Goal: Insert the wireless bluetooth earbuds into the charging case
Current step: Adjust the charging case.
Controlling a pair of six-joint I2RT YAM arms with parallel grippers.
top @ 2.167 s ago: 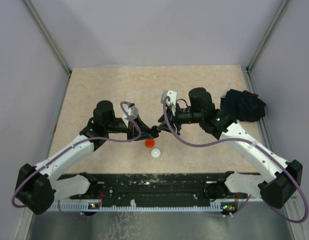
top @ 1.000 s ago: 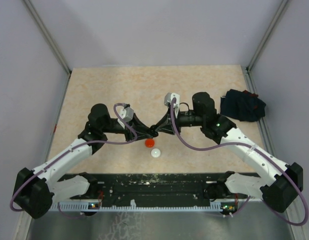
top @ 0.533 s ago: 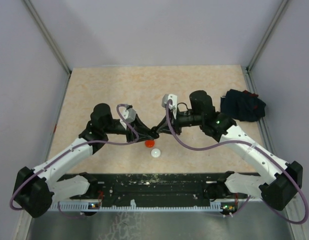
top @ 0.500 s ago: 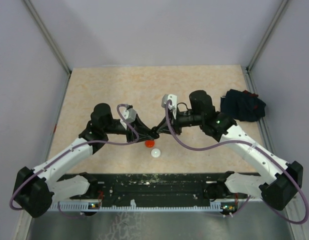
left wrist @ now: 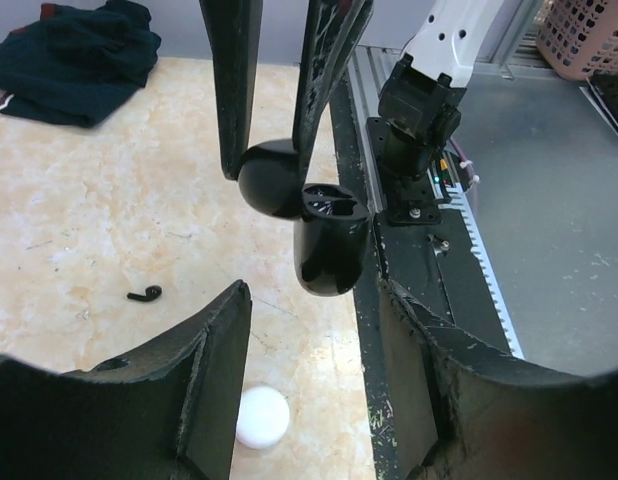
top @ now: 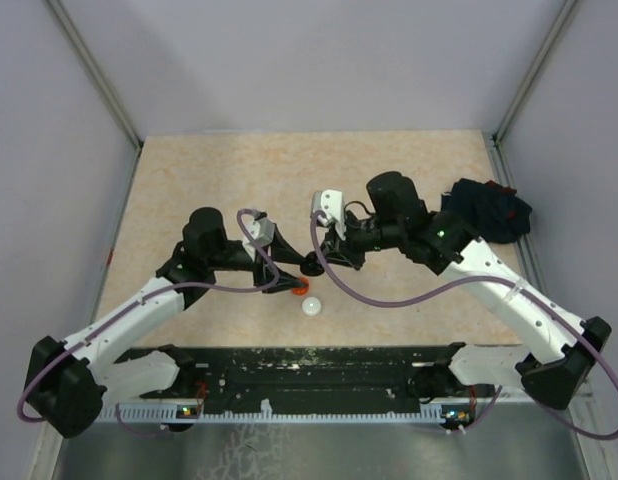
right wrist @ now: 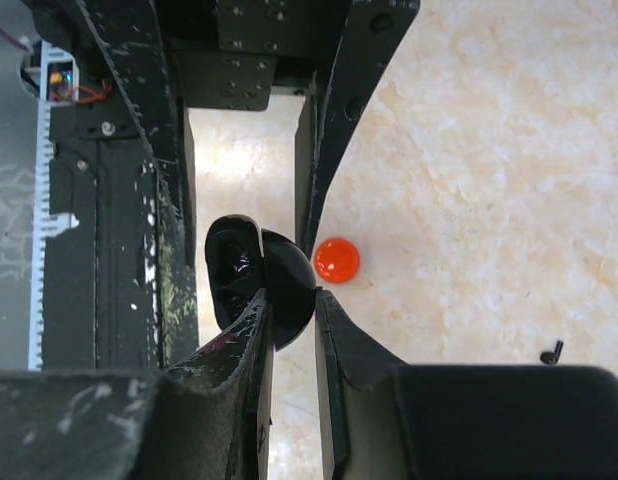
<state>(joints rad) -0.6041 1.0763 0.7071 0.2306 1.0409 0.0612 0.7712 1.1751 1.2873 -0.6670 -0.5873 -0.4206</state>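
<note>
Case (left wrist: 324, 240), black, lid open, hung pinched in right gripper (right wrist: 291, 300); left gripper (left wrist: 309, 290) spread wide around it. Black earbud (left wrist: 144, 294) lay on table (top: 209, 170) apart from case; red disc (right wrist: 336, 260) and white disc (left wrist: 261, 416) near case; cloth (left wrist: 74, 55) well beyond.

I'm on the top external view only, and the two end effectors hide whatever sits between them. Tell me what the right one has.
Observer: The right end effector is shut on a black charging case, which is hinged open.
Operator: Give me the left one's state.
Observer: The left end effector is open, its fingers spread wide to either side of the case. I cannot tell whether they touch it.
Operator: Now find me a bud.
Observer: The left wrist view shows one black earbud lying on the table, apart from the case.
</note>
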